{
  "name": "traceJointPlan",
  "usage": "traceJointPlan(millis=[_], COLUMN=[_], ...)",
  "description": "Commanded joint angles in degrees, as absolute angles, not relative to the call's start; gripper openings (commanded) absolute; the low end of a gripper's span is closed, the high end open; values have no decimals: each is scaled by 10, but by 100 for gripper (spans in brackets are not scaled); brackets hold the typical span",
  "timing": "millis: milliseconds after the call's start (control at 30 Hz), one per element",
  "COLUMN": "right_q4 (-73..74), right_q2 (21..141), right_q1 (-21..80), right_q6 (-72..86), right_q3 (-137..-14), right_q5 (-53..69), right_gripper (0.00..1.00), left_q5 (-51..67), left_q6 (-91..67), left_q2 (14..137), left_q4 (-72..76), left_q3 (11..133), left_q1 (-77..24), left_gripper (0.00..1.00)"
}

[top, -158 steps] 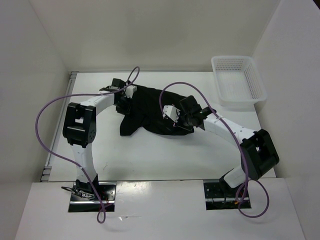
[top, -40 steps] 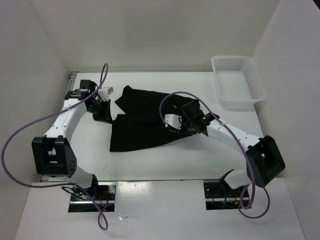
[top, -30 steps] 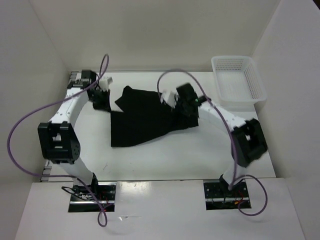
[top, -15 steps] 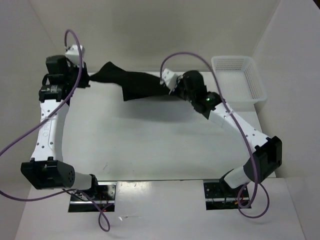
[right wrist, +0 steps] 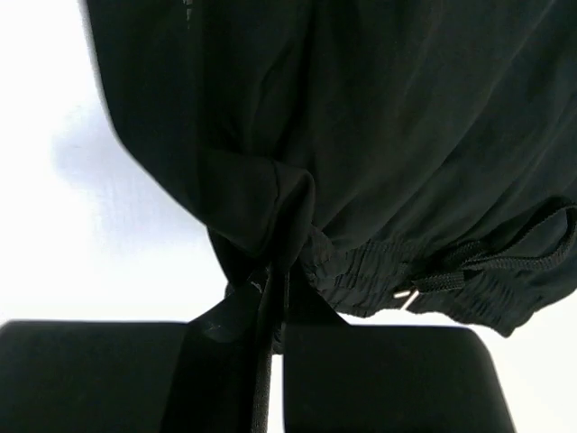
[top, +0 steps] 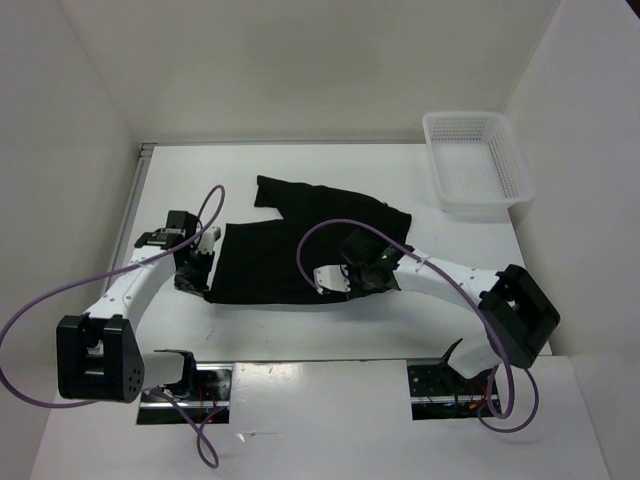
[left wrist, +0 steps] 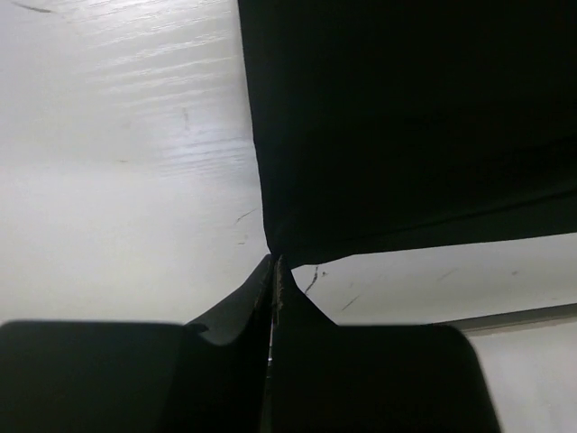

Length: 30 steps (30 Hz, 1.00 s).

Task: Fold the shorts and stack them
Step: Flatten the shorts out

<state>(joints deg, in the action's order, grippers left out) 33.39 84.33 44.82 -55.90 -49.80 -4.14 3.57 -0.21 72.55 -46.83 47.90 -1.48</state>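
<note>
The black shorts lie spread on the white table, folded over themselves, the near half stopping short of the front. My left gripper is shut on the shorts' near left corner, low at the table. My right gripper is shut on a fold of the shorts by the gathered waistband and its drawstring, at the near right edge of the cloth. The pale printed mark does not show.
A white mesh basket stands at the back right corner. White walls close in the table on the left, back and right. Purple cables loop over both arms. Bare table lies between the cloth and the arm bases.
Half a second ago both grippers held the shorts stretched in the air at the back of the table. They have come forward and down, and the cloth now lies laid out on the table.
</note>
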Motion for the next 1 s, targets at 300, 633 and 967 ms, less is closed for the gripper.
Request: traceJointPlan(millis=[300, 633, 967], right_q4=[453, 524, 621], right_q2=[794, 777, 711], right_q1=[451, 457, 462], right_q6=[-586, -622, -615], right_q3=[-499, -504, -556], right_q5=[38, 95, 170], right_gripper=[0, 16, 62], left_q5=[-49, 36, 20], left_q6=[0, 0, 0], left_q2=[685, 674, 686], left_q4=[-510, -601, -583], left_q3=[462, 490, 502], left_q1=[-30, -47, -47], left_gripper=[0, 1, 33])
